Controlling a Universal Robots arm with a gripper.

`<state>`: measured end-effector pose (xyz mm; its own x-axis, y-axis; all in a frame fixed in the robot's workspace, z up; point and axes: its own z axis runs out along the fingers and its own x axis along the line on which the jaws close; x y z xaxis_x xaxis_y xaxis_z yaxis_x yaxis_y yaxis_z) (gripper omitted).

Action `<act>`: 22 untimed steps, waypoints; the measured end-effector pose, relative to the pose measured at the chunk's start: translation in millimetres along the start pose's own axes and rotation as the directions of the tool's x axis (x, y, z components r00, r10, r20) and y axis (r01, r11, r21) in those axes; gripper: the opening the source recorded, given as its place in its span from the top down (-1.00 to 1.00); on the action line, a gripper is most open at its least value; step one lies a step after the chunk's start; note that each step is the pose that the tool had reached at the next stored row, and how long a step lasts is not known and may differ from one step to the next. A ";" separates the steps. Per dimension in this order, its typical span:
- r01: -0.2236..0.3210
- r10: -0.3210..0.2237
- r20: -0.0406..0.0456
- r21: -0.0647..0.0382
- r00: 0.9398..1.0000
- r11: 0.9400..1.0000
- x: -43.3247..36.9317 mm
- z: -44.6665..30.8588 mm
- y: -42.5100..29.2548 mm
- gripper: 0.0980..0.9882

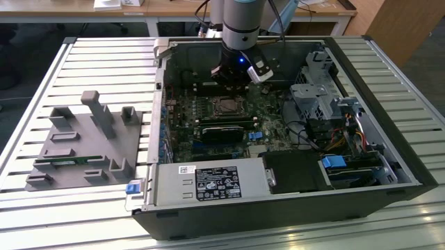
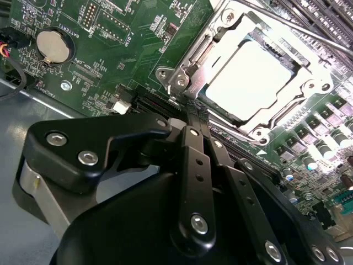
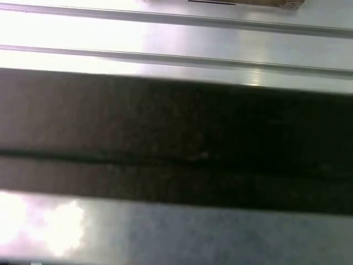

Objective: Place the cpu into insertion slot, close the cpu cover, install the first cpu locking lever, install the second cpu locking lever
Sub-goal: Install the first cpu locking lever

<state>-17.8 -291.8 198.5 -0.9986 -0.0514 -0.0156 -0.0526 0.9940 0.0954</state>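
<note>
In the second wrist view the cpu (image 2: 256,77) lies flat in the insertion slot (image 1: 226,107), its pale face glaring under the light. The silvery cpu cover (image 2: 207,44) is down around it, framing the chip. A thin metal lever rod (image 2: 287,22) runs along one side of the socket. My gripper (image 2: 191,110) has its black fingers (image 2: 194,160) pressed together, with the tips at the socket's corner by a screwed metal tab (image 2: 179,80). In the exterior view the gripper (image 1: 232,82) hangs just behind the socket, inside the open computer case (image 1: 389,130).
A grey parts fixture (image 1: 83,140) stands at the exterior view's left on the slatted table. Inside the case are a power supply (image 1: 208,182), a drive cage (image 1: 316,99), a long black card (image 1: 222,133) and a coin battery (image 2: 52,45).
</note>
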 end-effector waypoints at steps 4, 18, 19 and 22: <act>0.000 0.000 0.000 0.000 1.000 1.000 0.0 -1.2 0.1 0.98; 0.000 0.000 0.000 0.007 1.000 1.000 0.0 -1.8 0.2 0.98; 0.000 0.000 0.000 0.008 1.000 1.000 0.0 -1.5 0.1 0.98; 0.000 0.000 -0.001 0.014 1.000 1.000 0.1 -0.6 0.0 0.98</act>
<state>-17.9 -291.9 199.1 -0.9986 -0.0516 -0.0145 -0.0526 0.9953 0.0818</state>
